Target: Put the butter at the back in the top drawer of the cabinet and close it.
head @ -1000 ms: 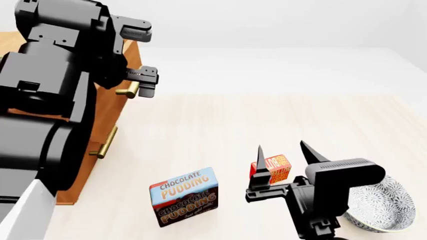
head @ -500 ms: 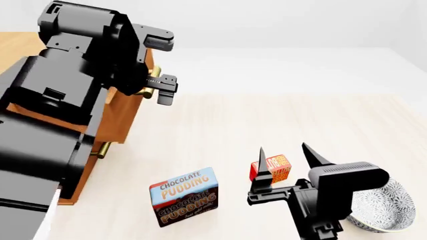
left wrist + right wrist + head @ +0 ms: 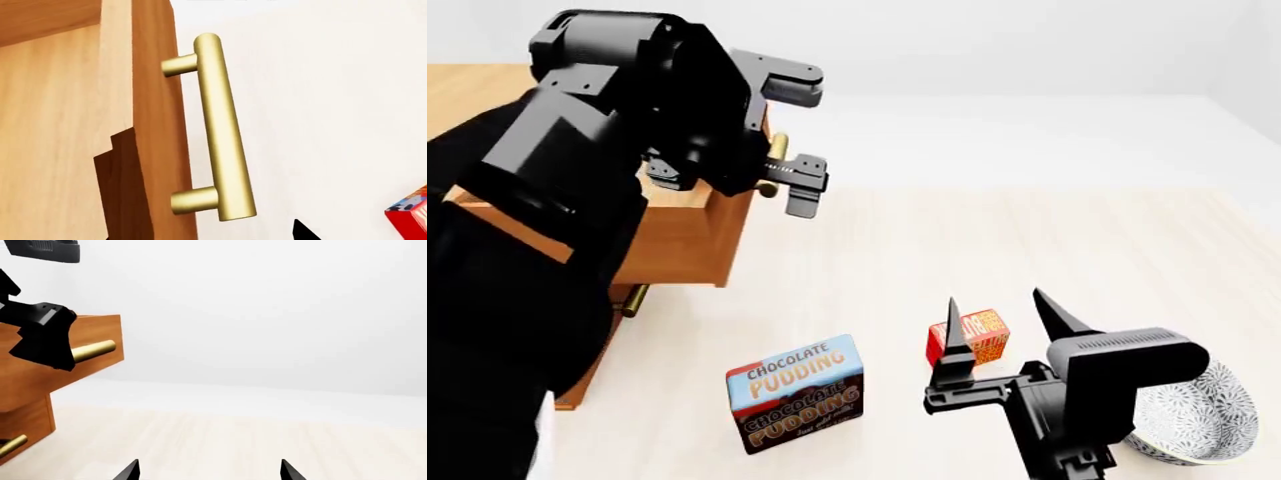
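Butter [image 3: 969, 337] sits on the desk near its front edge, just beyond the parted, empty fingers of the right gripper [image 3: 1004, 318], while farther back at the left edge the left gripper [image 3: 790, 140] brackets the brass handle [image 3: 220, 130] of the cabinet's [image 3: 581, 300] pulled-out top drawer [image 3: 681, 235], unclenched.

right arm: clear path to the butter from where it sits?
Probably yes. The right tool is open, hovering just in front of the butter, with nothing between; the pudding box stands off to the side.
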Tool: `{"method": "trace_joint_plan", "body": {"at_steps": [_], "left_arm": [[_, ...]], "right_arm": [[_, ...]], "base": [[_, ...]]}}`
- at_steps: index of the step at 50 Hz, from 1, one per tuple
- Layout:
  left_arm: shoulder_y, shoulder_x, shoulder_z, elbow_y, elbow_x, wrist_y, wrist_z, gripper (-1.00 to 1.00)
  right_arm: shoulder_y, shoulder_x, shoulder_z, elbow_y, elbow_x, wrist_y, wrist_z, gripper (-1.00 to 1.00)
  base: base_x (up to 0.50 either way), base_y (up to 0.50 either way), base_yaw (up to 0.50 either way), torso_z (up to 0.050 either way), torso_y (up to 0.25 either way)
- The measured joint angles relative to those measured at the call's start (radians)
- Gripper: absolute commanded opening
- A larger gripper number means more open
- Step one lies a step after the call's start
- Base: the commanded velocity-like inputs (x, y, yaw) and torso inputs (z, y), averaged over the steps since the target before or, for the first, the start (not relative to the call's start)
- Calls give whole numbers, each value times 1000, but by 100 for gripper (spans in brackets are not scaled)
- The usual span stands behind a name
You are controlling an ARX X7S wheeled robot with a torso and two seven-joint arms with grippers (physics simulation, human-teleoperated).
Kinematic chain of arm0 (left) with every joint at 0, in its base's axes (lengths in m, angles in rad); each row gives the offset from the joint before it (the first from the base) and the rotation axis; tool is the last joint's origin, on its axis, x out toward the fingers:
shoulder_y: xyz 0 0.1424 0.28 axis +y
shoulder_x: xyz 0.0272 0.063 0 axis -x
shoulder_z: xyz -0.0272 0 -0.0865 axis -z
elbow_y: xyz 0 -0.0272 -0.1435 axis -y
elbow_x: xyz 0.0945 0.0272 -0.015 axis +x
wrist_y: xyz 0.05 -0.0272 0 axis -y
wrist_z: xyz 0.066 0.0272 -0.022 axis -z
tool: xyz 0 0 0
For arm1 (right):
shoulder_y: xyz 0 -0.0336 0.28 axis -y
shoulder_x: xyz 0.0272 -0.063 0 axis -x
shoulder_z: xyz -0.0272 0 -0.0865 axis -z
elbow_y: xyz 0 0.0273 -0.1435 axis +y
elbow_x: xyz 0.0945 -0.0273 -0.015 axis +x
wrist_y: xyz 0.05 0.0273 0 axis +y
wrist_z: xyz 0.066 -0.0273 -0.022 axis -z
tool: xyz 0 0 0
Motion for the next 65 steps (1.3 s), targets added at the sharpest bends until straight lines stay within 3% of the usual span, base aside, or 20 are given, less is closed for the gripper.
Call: {"method": "trace_joint_plan", "body": {"at_steps": [33, 47, 65], "left_arm": [[-20, -45, 397, 126, -468, 116, -168, 100], [-15, -205, 372, 458, -536, 255, -359, 100], [-56, -402, 240, 936, -428, 456, -607, 100]], "right_arm": [[-18, 10, 1, 11, 5, -29, 0, 100], [-16, 16, -2, -5, 9, -21, 9, 100], [-12, 24, -2, -28, 19, -6, 22, 100]], "base": [[0, 0, 0, 0, 0], [0, 0, -1, 0, 3], [0, 0, 0, 0, 0]]}}
